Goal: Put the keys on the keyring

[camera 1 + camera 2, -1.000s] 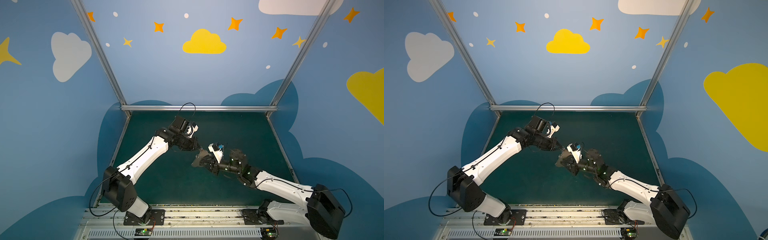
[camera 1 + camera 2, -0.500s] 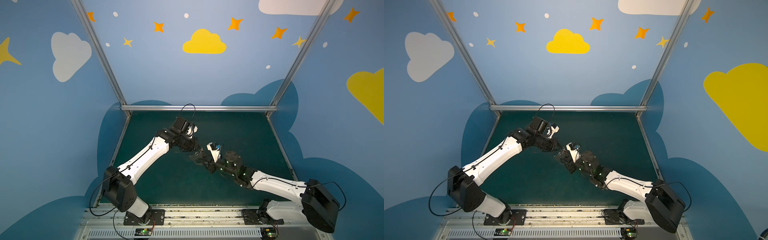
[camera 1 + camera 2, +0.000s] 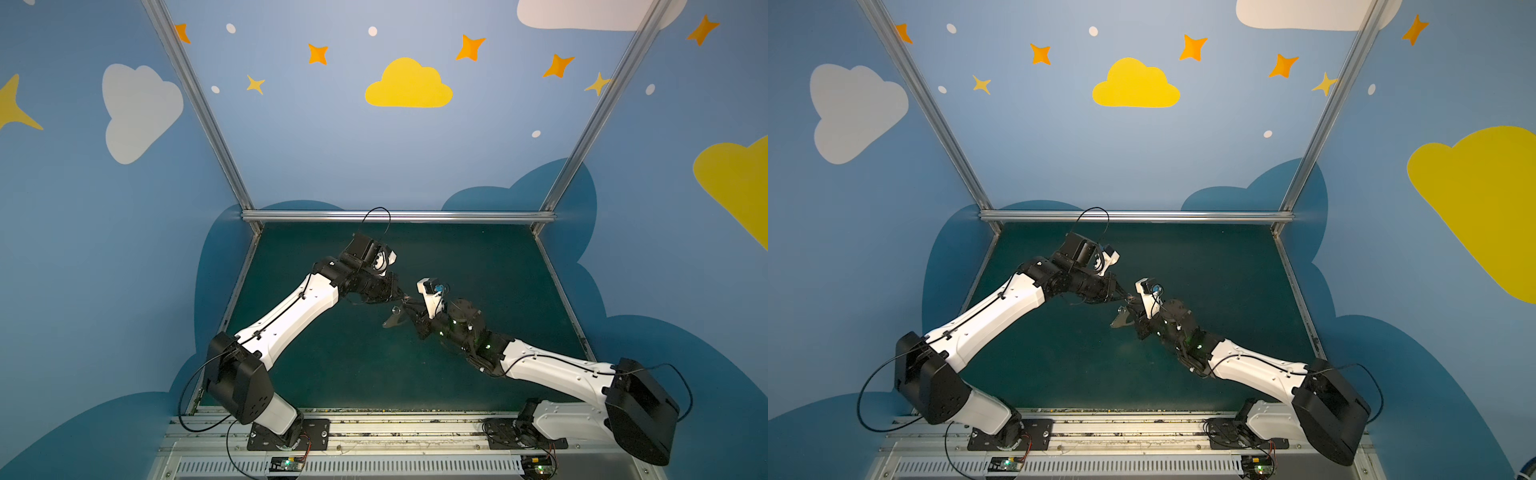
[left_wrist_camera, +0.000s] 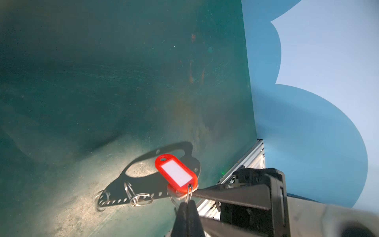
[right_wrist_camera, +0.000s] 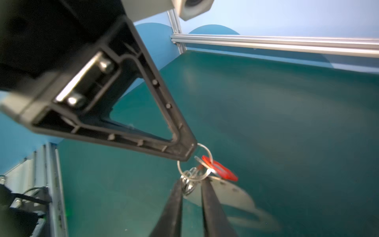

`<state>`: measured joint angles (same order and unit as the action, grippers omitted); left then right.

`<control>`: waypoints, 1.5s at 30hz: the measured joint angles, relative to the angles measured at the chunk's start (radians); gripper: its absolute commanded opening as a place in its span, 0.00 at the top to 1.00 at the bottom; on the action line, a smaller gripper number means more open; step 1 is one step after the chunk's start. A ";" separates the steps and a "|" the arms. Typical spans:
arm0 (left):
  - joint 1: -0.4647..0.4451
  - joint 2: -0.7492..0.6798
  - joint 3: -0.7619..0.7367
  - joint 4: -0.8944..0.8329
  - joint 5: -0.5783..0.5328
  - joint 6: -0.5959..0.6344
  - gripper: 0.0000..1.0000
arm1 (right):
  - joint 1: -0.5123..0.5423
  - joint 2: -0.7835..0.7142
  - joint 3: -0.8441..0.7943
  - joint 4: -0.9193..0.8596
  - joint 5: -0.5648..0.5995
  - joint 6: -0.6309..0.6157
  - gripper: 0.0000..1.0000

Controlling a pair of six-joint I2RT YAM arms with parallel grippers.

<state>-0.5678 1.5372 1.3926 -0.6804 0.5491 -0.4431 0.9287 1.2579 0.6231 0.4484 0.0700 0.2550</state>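
Note:
In the left wrist view my left gripper (image 4: 188,202) is shut on a thin wire loop (image 4: 190,189). The keys hang from it: a red tag (image 4: 176,173) with a silver key (image 4: 174,192) beneath. My right gripper (image 5: 191,181) stands narrowly closed around a keyring (image 5: 192,178) fixed to the flat grey holed plate (image 5: 225,195), which hangs above the mat. The left gripper's finger (image 5: 180,147) meets it there, with the loop, key and tag (image 5: 220,171) just beyond. In both top views the grippers (image 3: 404,300) (image 3: 1128,298) meet mid-table over the plate (image 3: 394,322) (image 3: 1121,322).
More keyrings (image 4: 141,200) (image 4: 102,198) hang from the plate's holed edge. The green mat (image 3: 478,257) is fenced by a metal rail (image 3: 399,216) at the back and blue walls at the sides. The arm bases stand on the front rail (image 3: 374,432).
The right arm moved a little left, then slightly forward. The plate has shifted a little to the left with it. The left arm has hardly moved.

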 measured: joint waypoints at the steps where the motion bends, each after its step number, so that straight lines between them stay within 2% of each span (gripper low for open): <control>1: 0.000 0.000 0.000 0.000 0.001 -0.001 0.96 | 0.000 0.002 0.000 -0.001 0.002 -0.001 0.85; 9: -0.001 -0.005 0.000 0.003 0.006 -0.004 0.96 | 0.002 0.002 0.000 -0.003 0.028 -0.011 1.00; 20: 0.014 -0.026 -0.008 0.002 0.030 -0.003 0.96 | 0.003 -0.034 0.000 -0.027 0.048 -0.051 1.00; 27: 0.027 -0.032 -0.026 -0.003 0.068 -0.003 0.96 | 0.003 -0.048 0.009 -0.075 -0.015 -0.078 1.00; 34: 0.038 -0.026 -0.052 0.005 0.129 -0.008 0.96 | 0.003 -0.091 0.031 -0.200 -0.093 -0.080 1.00; 39: 0.047 -0.002 -0.062 0.058 0.161 -0.018 0.73 | 0.005 -0.118 0.051 -0.288 -0.124 -0.072 1.00; 45: 0.062 0.002 -0.100 0.124 0.184 -0.050 0.64 | 0.005 -0.126 0.051 -0.331 -0.129 -0.045 1.00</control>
<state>-0.5060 1.5391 1.2930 -0.5568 0.7334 -0.4931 0.9340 1.1324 0.6743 0.1173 -0.0586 0.2096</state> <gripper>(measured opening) 0.335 0.047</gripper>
